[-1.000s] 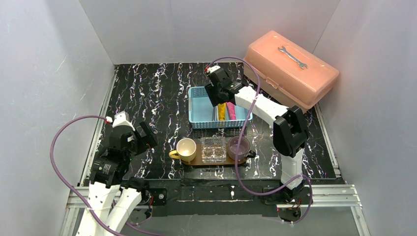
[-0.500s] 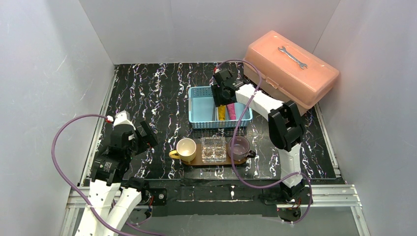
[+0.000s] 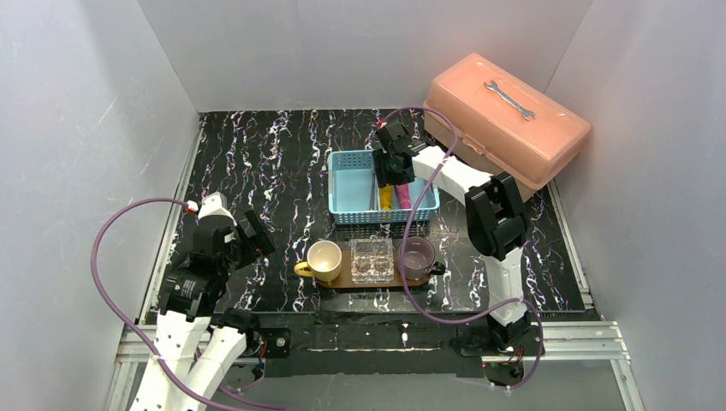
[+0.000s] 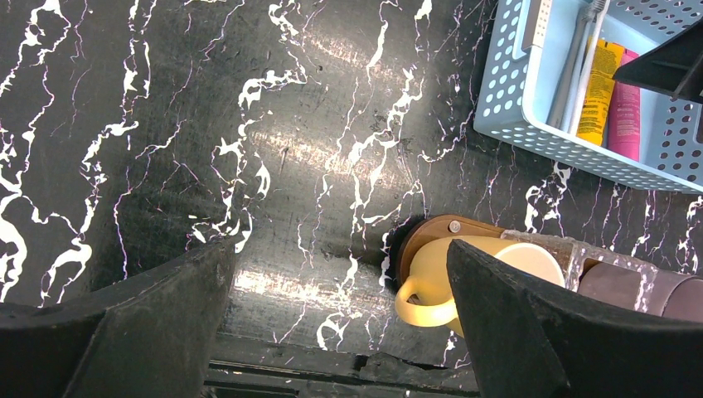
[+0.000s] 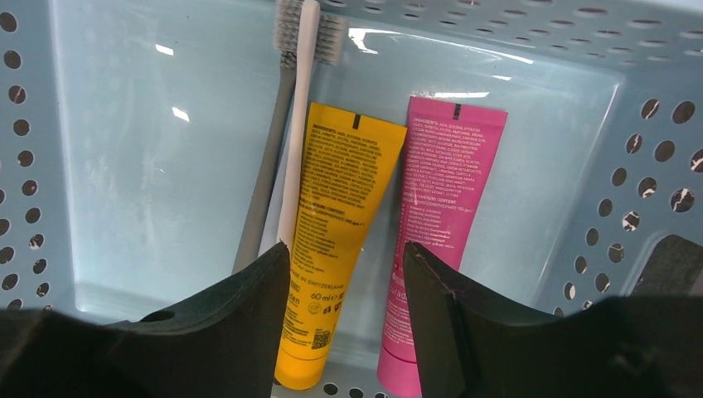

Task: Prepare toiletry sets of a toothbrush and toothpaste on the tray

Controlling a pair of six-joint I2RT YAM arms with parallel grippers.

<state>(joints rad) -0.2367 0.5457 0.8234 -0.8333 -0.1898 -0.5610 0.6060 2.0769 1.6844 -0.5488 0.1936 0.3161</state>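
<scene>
The brown wooden tray lies near the front middle; its rounded end shows in the left wrist view. The yellow toothpaste and pink toothpaste lie side by side in the light-blue basket, with a grey toothbrush and a white toothbrush to their left. My right gripper is open and empty just above the tubes, its fingers over the yellow tube and the gap beside the pink one. My left gripper is open and empty above the table, left of the tray.
On the tray stand a yellow cup, a clear square container and a purple cup. The basket sits behind the tray. A peach toolbox with a wrench on its lid leans at the back right. White walls surround the table.
My right gripper has lowered into the basket's right side, over the tubes. The left arm has barely moved.
</scene>
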